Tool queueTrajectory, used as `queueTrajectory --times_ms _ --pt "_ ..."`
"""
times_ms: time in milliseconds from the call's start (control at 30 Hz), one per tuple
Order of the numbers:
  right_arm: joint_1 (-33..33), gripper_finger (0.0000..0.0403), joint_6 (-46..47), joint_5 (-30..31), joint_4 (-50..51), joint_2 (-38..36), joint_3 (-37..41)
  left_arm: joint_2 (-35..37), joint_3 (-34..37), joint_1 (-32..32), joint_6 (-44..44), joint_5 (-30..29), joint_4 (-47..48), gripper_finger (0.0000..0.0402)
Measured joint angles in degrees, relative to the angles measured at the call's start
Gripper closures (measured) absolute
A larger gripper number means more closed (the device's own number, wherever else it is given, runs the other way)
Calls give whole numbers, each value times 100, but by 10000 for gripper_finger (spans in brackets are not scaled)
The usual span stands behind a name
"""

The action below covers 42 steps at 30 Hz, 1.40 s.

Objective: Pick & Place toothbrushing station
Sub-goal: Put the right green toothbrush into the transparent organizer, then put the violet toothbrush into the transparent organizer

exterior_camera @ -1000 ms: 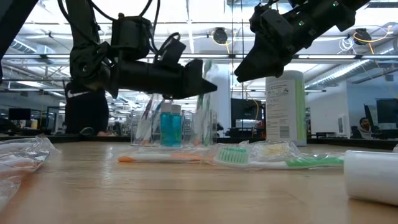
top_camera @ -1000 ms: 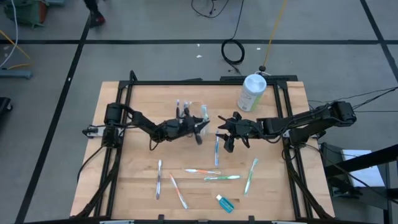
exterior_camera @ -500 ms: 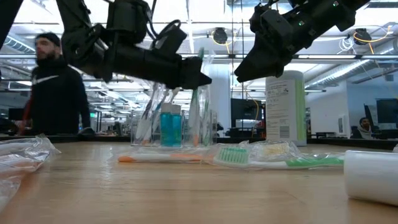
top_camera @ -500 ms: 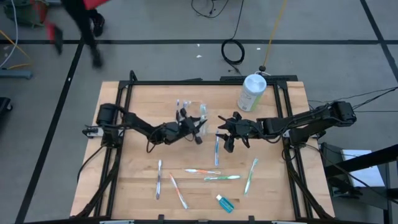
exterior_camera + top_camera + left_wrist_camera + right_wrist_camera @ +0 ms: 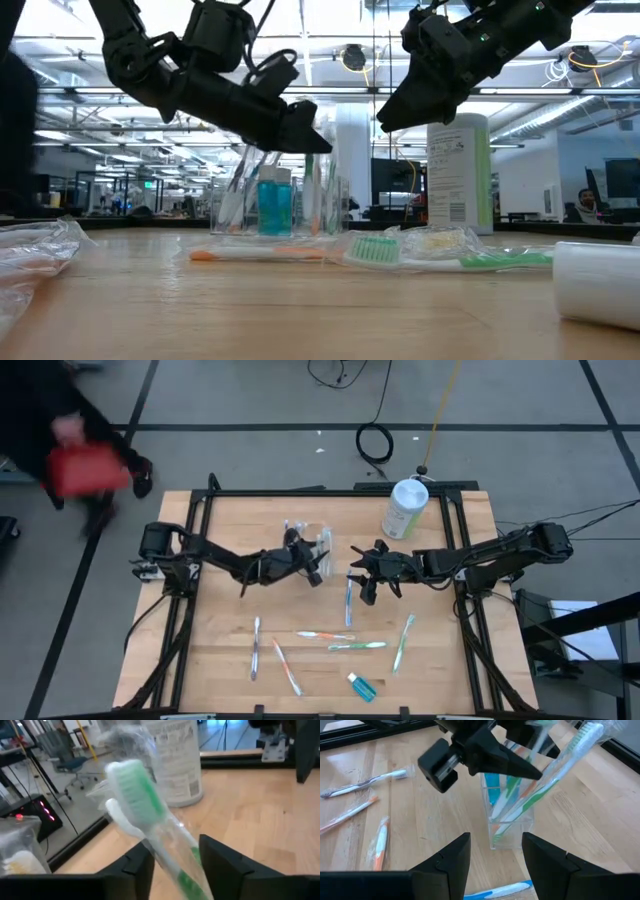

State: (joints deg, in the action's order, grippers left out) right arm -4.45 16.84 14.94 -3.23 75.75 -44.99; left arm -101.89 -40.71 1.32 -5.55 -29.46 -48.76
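Observation:
The toothbrushing station [image 5: 312,540], a clear plastic holder, stands on its base on the wooden table [image 5: 220,610], in the far middle. It holds several toothbrushes and a blue tube [image 5: 272,205]. A wrapped green-and-white toothbrush [image 5: 560,765] leans in it, head up. My left gripper [image 5: 175,847] is open, just near of the station [image 5: 515,820], with that toothbrush's handle between its fingers. My right gripper [image 5: 492,855] hangs open above the table, to the station's right. My left gripper has a finger on either side of the wrapped toothbrush's handle [image 5: 172,857], below the bristle head. The clear wrapper nearly fills the gap, and I cannot tell whether either finger touches it. The toothbrush's lower end is in the station.
Loose toothbrushes lie on the table's near half [image 5: 255,648] [image 5: 325,635] [image 5: 403,642], one [image 5: 348,600] under my right gripper. A small blue tube [image 5: 362,687] lies near the front edge. A white-and-green canister [image 5: 405,508] stands at the far right. A person [image 5: 70,450] moves past the far left corner.
My left gripper has shifted a little beside the station, and its wrist end has lifted, so that it now slants down toward the holder. The arm's base links have drawn back toward the table's left edge. A person has walked past the far left corner.

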Motion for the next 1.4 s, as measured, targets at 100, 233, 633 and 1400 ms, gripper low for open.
queueTrajectory --times_ms 100,233,633,1400 --pt "0 232 0 0 -2 0 0 0 0 16 -102 143 82 210" --pt "0 231 0 0 -2 0 0 2 0 -46 -298 -75 242 181" --pt "4 232 -21 258 -318 2 0 1332 2 -275 99 -455 2041 172" --pt "356 232 -648 -342 -585 4 2 3360 0 -1245 -520 500 5559 219"
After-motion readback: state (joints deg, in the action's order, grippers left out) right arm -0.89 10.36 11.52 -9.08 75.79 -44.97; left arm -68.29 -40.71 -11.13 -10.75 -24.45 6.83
